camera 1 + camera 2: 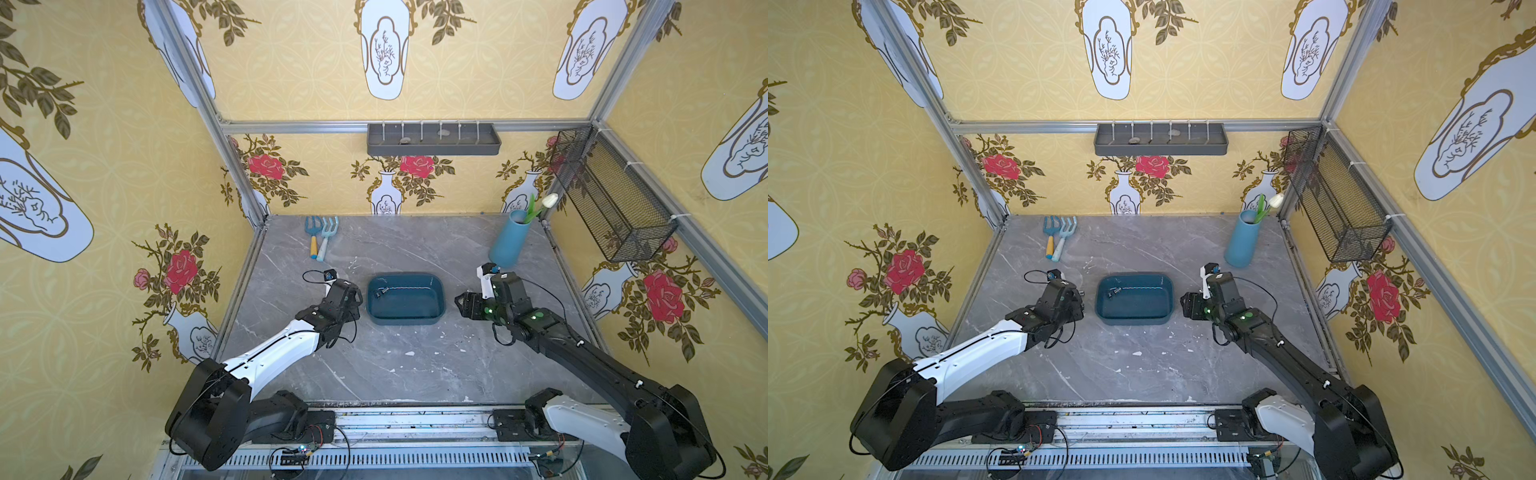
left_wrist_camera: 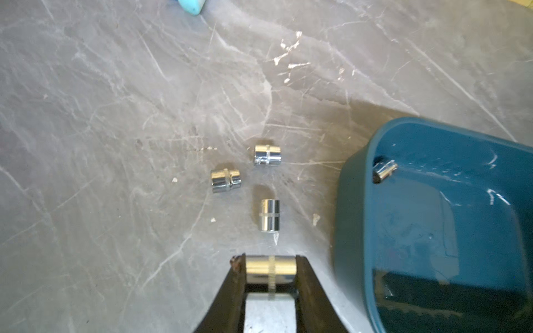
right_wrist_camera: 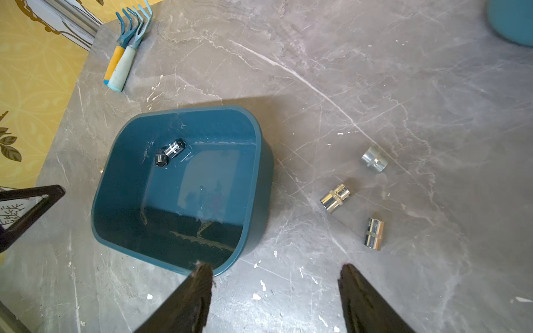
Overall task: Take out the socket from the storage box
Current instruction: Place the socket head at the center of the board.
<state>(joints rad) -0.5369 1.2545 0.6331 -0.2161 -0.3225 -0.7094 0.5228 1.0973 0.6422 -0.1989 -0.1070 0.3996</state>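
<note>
Currently left gripper point(image 2: 270, 261) pinches a socket point(image 2: 284, 269); right gripper point(image 3: 275, 274) gapes empty. Risk: released high, it rolls into loose sockets point(image 2: 270, 214) just ahead.

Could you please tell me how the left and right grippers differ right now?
The left gripper is shut on a socket; the right gripper is open and empty. The left gripper hangs left of the storage box, the right gripper to its right. Both have black fingers.
</note>
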